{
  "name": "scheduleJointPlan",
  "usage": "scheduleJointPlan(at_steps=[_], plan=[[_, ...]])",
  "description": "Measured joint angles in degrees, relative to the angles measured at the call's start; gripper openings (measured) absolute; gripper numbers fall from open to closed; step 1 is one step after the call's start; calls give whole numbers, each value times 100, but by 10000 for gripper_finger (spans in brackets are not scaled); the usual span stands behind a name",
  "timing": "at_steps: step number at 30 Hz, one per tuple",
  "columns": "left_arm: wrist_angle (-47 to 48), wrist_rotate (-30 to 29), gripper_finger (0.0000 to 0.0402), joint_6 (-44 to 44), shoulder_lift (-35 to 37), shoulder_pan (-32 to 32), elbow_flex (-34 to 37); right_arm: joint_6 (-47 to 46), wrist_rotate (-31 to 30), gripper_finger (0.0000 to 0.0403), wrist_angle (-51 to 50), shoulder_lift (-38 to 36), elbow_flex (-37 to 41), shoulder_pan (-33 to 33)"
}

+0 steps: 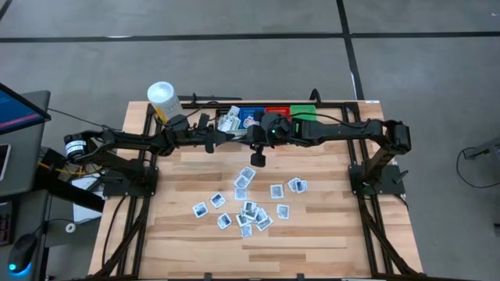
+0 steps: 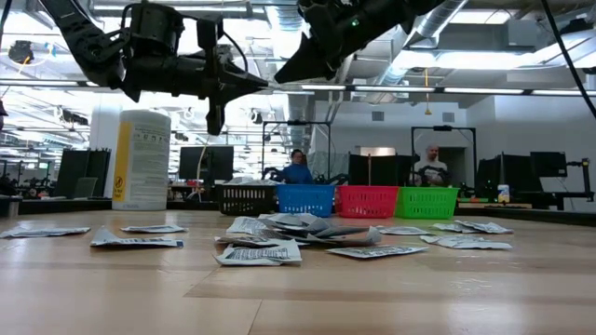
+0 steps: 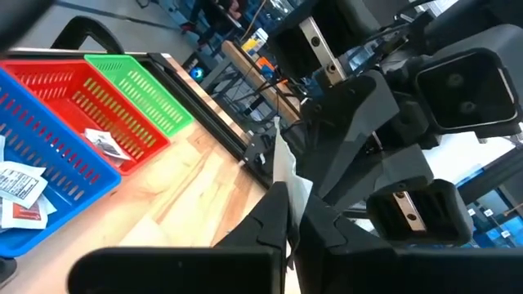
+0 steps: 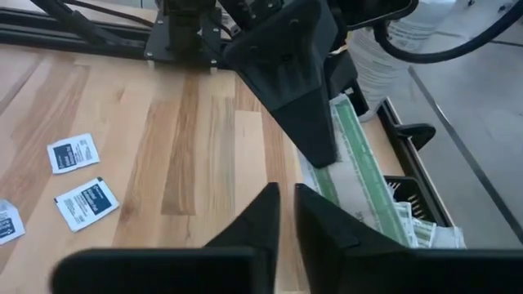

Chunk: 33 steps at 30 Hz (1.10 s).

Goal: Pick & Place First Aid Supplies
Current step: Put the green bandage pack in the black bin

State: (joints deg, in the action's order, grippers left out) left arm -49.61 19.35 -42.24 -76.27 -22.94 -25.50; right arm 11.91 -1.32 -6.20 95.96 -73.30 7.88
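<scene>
Right now the left gripper [image 3: 286, 193] is pinching shut on the long white and green paper packet [image 4: 351, 163]. It is holding that packet up in the air by one end, near the back of the light wooden table [image 1: 328, 234]. The left arm is reaching in from its own side, stretched out long and almost flat, high above the wood.

The right gripper [image 4: 286, 193] is pointing straight at the left one, tip to tip. It is almost closed and just starting to open, but I cannot tell if it is touching the packet. The right arm is also stretching out long and flat from its side, so the two arms are making one dark line across the back of the table.

Just past the two tips, four small plastic baskets are sitting in a row along the back edge: the black basket [image 2: 247, 198], the blue basket [image 2: 305, 198], the red basket [image 2: 365, 200] and the green basket [image 2: 426, 200]. Some packets are lying in the blue and red ones.

Next to the black basket, the tall white round tub with a yellow label [image 2: 142, 158] is standing up straight.

Closer to the front, many small flat white packets [image 1: 250, 207] are lying loose on the wood, some piled on each other and some alone.

Far behind the table, two people [image 2: 298, 167] are sitting in the room.
</scene>
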Motion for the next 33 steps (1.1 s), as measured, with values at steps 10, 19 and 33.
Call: scheduleJointPlan(at_steps=[10,19,33], plan=[[-39,2,8,153,2,-181,0,-249,-20,138,-9,0,0,0],[-26,-486,8,855,2,-443,2,-901,-22,163,-135,0,0,11],[1102,-1469,8,1512,-150,-1403,7,-1754,-16,140,-697,0,-2,92]])
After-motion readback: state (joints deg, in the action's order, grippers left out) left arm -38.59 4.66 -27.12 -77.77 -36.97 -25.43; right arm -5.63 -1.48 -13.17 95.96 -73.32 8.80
